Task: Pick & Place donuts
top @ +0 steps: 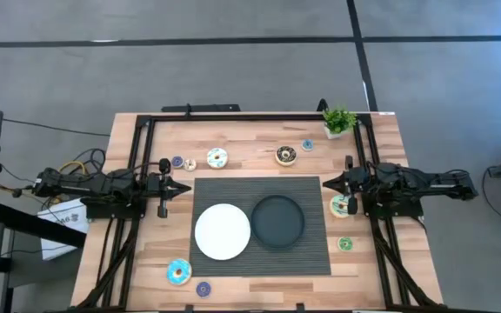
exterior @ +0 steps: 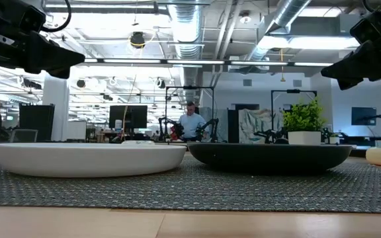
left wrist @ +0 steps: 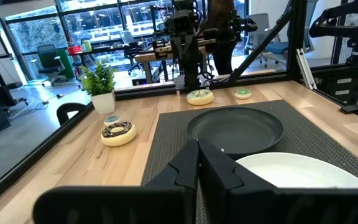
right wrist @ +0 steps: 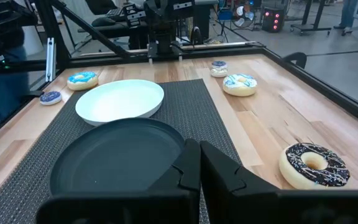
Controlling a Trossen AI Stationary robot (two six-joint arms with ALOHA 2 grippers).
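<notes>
With both arms' jaws pressed together, the right gripper is hovering still, well above the green donut beside it.

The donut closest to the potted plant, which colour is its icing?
The small donut beside the potted plant has blue icing, seen best in the high view.

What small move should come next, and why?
Probably open the right gripper and lower it toward the pale green donut just beside it. Both plates, white and black, hold nothing, every donut lies on the wood, and both grippers hover shut; the left gripper waits at its side.
</notes>
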